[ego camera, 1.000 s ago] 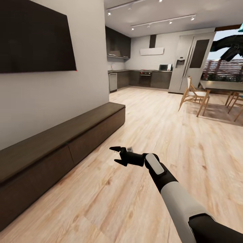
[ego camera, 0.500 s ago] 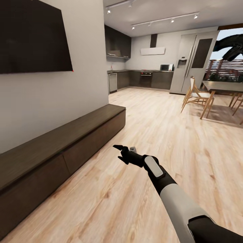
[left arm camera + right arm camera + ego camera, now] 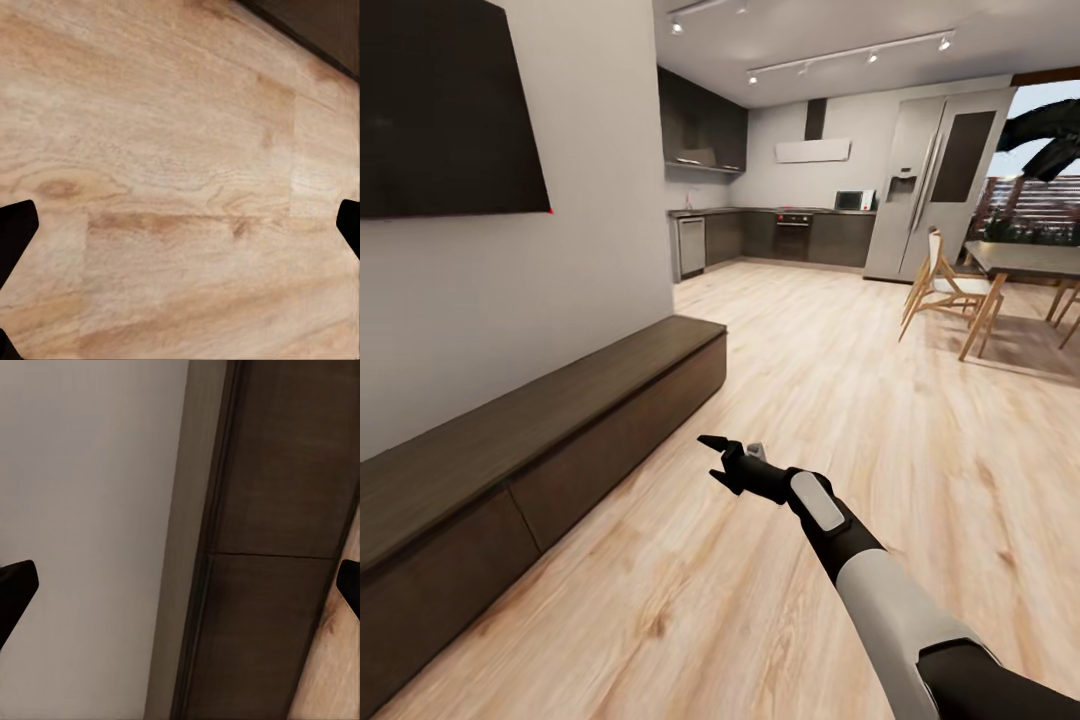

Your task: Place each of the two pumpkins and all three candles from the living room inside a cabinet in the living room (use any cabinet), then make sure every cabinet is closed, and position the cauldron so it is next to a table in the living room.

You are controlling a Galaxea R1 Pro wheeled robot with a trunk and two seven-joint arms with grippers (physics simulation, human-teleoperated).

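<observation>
The long, low dark-brown cabinet (image 3: 560, 440) runs along the left wall, and its flat drawer fronts sit flush and closed. My right gripper (image 3: 712, 458) reaches out over the wood floor to the right of the cabinet, open and holding nothing. In the right wrist view the right gripper (image 3: 180, 585) faces the cabinet (image 3: 285, 547) and the pale wall behind it. My left gripper (image 3: 180, 225) is open over bare floorboards. The pumpkins, candles, cauldron and glossy grey table are out of view.
A dark TV (image 3: 450, 110) hangs on the wall above the cabinet. A kitchen with a tall fridge (image 3: 935, 185) lies at the back. A dining table (image 3: 1025, 260) with wooden chairs (image 3: 945, 290) stands at the right. Wide wood floor (image 3: 840, 380) stretches between.
The camera has moved, so the TV and the cabinet have slid left in the picture. My right arm keeps its outstretched pose and its gripper stays open.
</observation>
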